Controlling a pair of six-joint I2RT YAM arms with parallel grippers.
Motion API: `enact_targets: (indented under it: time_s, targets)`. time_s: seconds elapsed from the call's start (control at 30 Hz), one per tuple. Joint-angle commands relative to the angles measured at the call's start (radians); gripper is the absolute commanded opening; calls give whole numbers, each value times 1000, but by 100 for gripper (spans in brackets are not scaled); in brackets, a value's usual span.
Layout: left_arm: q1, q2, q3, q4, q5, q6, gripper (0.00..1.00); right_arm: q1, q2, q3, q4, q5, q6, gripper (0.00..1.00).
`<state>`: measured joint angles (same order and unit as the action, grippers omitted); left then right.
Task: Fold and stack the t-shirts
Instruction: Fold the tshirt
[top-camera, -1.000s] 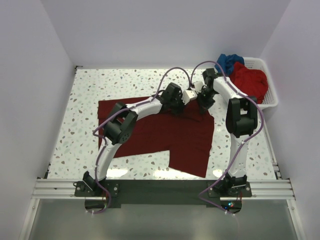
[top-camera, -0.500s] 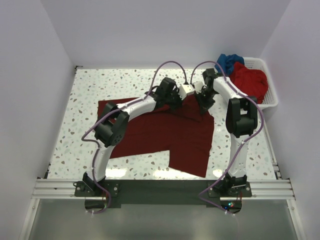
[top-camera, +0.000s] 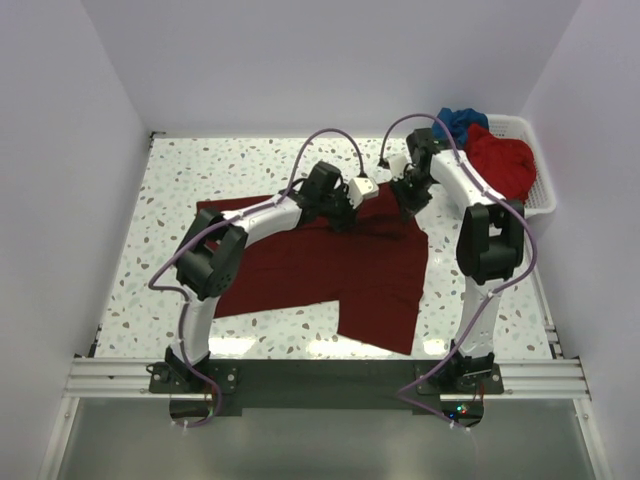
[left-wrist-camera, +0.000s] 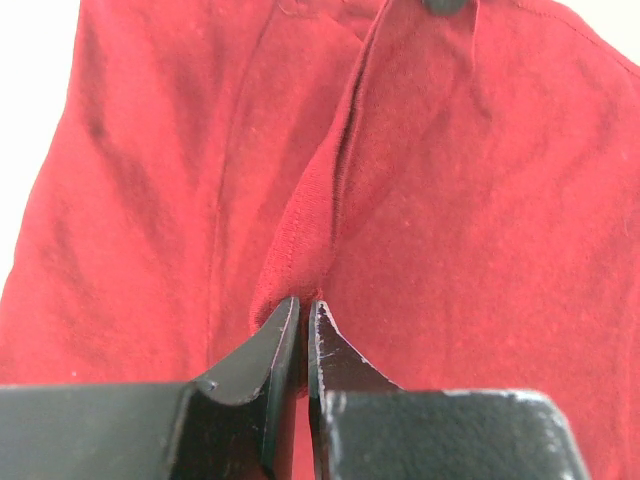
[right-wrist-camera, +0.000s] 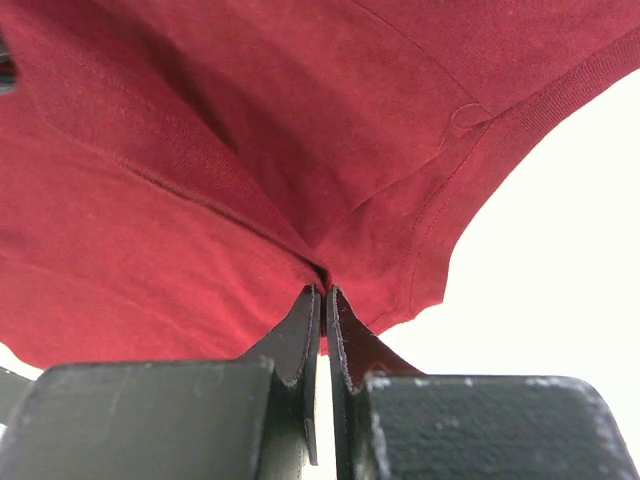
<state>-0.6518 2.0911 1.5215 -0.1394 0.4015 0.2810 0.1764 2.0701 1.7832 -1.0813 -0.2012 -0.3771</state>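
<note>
A dark maroon t-shirt (top-camera: 330, 265) lies spread across the middle of the speckled table, with a fold near its far edge lifted. My left gripper (top-camera: 347, 213) holds that fold. In the left wrist view it (left-wrist-camera: 303, 305) is shut on a raised ridge of the maroon cloth (left-wrist-camera: 480, 200). My right gripper (top-camera: 408, 205) is at the shirt's far right corner. Its jaws (right-wrist-camera: 324, 292) are pinched on a pleat of the cloth (right-wrist-camera: 200, 150) beside a hemmed edge. A brighter red t-shirt (top-camera: 497, 165) and a blue t-shirt (top-camera: 458, 122) lie bunched in the basket.
A white slatted basket (top-camera: 540, 195) stands at the table's back right corner against the wall. White walls close in the table (top-camera: 200, 165) on the left, back and right. Purple cables arch over both forearms.
The left arm has drawn back toward the left with a fold of the shirt, and its jaws have closed tighter on the fold. The right gripper has risen slightly, still clamped.
</note>
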Motion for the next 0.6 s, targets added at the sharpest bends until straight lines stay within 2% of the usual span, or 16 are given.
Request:
enact_targets:
  time_s: [0.0,0.57]
  targets:
    - [11,-80,-26,50,43,15,0,11,-67,-10,-32,-3,4,0]
    - [17,-151,-95,37,83,40,0,29,-154,-90,-49,11,14,0]
